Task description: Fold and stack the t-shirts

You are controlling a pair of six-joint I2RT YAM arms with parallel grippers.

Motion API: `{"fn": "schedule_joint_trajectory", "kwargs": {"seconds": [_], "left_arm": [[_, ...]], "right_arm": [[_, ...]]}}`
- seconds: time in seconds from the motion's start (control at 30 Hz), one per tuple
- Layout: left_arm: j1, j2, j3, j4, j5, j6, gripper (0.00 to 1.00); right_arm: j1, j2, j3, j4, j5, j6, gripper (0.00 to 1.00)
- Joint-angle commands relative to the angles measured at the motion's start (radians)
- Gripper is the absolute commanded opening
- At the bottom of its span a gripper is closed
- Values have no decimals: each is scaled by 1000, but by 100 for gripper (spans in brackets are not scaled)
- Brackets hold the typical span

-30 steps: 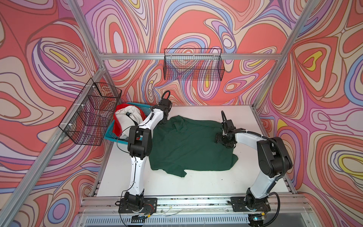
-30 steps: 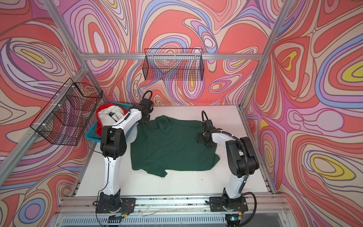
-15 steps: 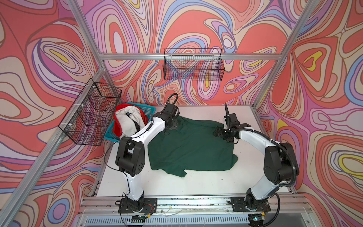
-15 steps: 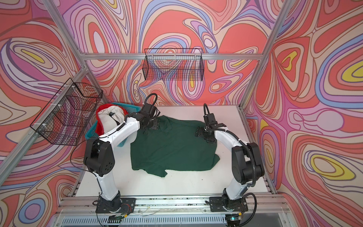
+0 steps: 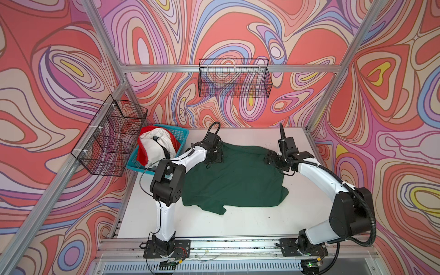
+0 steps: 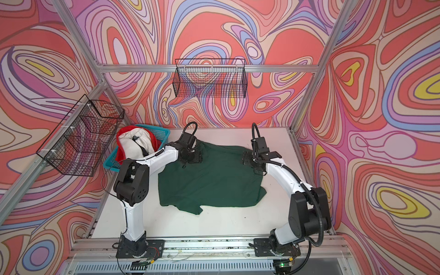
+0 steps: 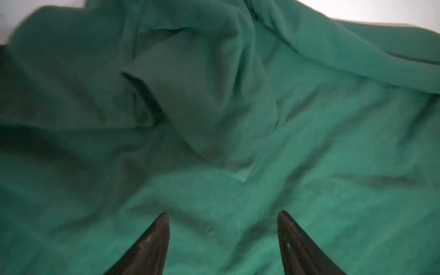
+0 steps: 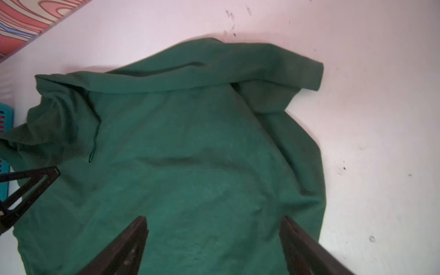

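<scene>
Across the middle of the white tabletop (image 5: 240, 226) a dark green t-shirt (image 5: 234, 181) is spread out, rumpled and not yet folded, and it is seen so in both top views. A small flap of the cloth is pushed out at its lower edge, toward the bottom of the frame.

At the upper left corner of the shirt the left fingers (image 5: 215, 157) are placed over the cloth. In the left wrist view the left fingers (image 7: 159, 234) are seen parted with nothing gripped between them, and creased green fabric fills nearly the whole frame. Whether the tips rest on the cloth cannot be told.

At the shirt's upper right edge the right fingers (image 5: 273, 160) are positioned. In the right wrist view the right fingers (image 8: 134, 238) are spread wide above the fabric, and nothing is held. A turned-over band of cloth is shown along the upper part of that frame, with bare tabletop at its right.

At the upper left of the tabletop, just beside the shirt, a blue basket (image 5: 182, 134) is set. A white t-shirt (image 5: 154, 147) and a red t-shirt (image 5: 142, 154) are heaped in it. A wire basket (image 5: 234, 78) is hung on the back wall.
</scene>
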Motion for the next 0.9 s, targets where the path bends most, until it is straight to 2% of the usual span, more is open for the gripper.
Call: {"fn": "schedule_joint_trajectory", "kwargs": {"seconds": [0.0, 0.23, 0.47, 0.8, 0.87], "left_arm": [[0, 39, 30, 59, 68, -38, 70], [-1, 150, 128, 16, 70, -19, 64], [-4, 196, 153, 16, 61, -16, 62], [-7, 231, 198, -17, 32, -22, 27], [-6, 229, 208, -28, 21, -17, 24]], "right_arm": [[-4, -18, -28, -22, 30, -7, 91], [-9, -27, -45, -18, 15, -20, 91], [-21, -30, -65, -15, 10, -24, 91], [-24, -15, -77, -7, 6, -20, 91], [-24, -14, -79, -7, 6, -21, 91]]}}
